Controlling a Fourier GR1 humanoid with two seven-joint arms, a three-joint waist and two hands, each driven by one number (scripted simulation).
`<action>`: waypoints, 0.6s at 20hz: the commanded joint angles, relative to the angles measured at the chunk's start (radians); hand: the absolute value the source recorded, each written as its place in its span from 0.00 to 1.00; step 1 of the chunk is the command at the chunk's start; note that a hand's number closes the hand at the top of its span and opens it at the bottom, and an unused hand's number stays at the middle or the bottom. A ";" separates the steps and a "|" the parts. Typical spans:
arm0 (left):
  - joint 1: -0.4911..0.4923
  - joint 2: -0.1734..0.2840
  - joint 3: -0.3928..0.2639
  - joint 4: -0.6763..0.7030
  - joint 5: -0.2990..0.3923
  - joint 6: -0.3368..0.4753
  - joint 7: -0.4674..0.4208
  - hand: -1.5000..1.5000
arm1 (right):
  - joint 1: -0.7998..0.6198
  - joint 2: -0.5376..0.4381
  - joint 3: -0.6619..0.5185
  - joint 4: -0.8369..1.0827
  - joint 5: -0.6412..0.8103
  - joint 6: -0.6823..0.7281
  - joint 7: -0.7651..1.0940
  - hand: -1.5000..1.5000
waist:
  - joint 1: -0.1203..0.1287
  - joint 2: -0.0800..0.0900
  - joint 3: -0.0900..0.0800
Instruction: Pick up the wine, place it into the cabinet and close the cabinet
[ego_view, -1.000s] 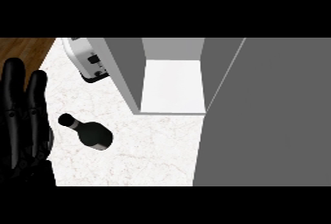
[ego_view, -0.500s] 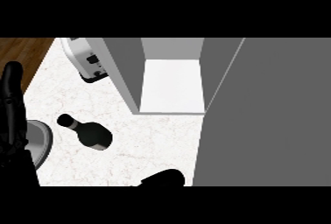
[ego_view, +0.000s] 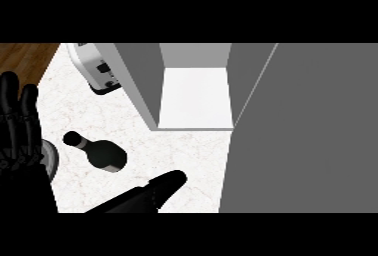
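The straight, close-set fingers of the right hand (ego_view: 151, 194) are seen just beside the dark glass wine bottle (ego_view: 103, 154), which stands untouched on the white marbled counter (ego_view: 184, 150). They should be spread and curled round its body, not the neck. The left hand (ego_view: 18, 125) rests open at the left edge. The grey cabinet (ego_view: 192, 95) stands open.

In the upper left of the frame we see a white appliance (ego_view: 94, 70) with dark controls on the white marbled counter (ego_view: 184, 150). At the far upper left corner, we catch a strip of brown wooden floor (ego_view: 26, 57) past the counter's edge.
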 joint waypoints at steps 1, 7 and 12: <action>0.045 -0.002 0.030 -0.090 0.142 -0.012 0.036 0.00 | 0.079 0.024 0.029 -0.037 0.041 0.010 -0.064 0.00 | -0.002 0.000 0.001; 0.152 0.021 0.124 0.066 0.309 0.102 -0.189 0.00 | 0.093 -0.028 -0.097 -0.076 -0.073 0.055 -0.039 0.00 | -0.006 0.003 0.000; 0.298 0.037 0.165 0.141 0.391 0.181 -0.357 0.00 | 0.165 0.017 -0.020 -0.129 -0.015 0.082 -0.084 0.00 | -0.006 0.001 0.000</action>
